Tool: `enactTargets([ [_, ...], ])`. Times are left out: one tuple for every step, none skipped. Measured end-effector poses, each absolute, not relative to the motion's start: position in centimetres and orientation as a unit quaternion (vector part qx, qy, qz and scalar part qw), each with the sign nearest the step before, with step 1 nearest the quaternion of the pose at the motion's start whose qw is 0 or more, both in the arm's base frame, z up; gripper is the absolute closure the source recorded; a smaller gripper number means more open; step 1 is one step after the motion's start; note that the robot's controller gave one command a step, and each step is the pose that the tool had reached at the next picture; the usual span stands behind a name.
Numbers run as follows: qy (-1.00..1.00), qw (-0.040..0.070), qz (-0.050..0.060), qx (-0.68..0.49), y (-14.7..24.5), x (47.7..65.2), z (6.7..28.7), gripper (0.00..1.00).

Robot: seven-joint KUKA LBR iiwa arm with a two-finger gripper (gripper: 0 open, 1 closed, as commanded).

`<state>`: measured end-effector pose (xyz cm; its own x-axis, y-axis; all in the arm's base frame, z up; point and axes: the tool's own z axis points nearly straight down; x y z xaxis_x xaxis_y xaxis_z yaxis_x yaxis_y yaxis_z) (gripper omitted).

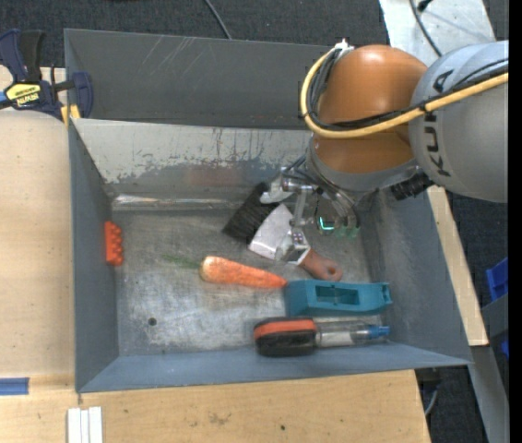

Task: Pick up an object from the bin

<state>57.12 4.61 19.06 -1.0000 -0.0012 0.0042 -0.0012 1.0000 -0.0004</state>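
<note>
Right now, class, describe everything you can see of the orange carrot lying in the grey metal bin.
The orange carrot-shaped toy, seemingly plastic, lies flat mid-floor in the grey metal bin. Its thick end points left, with a faint green stalk; it tapers rightward. The narrow tip seems to touch the teal plastic block; nothing lies on it.

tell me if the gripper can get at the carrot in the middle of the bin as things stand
Probably yes. The carrot lies uncovered on the bin floor, with the gripper hanging close by its right end. The blue dispenser and the brush beside that end might crowd it.
</note>
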Motion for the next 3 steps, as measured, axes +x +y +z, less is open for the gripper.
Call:
enactTargets([
  [-1.0, -0.002, 0.0, 0.0, 4.6, 57.3, 19.5, 0.0],
  [-1.0, -0.005, 0.0, 0.02, 4.3, 57.4, 14.7, 0.0],
  [-1.0, -0.004, 0.0, 0.026, 2.7, 57.3, 8.2, 0.0],
])
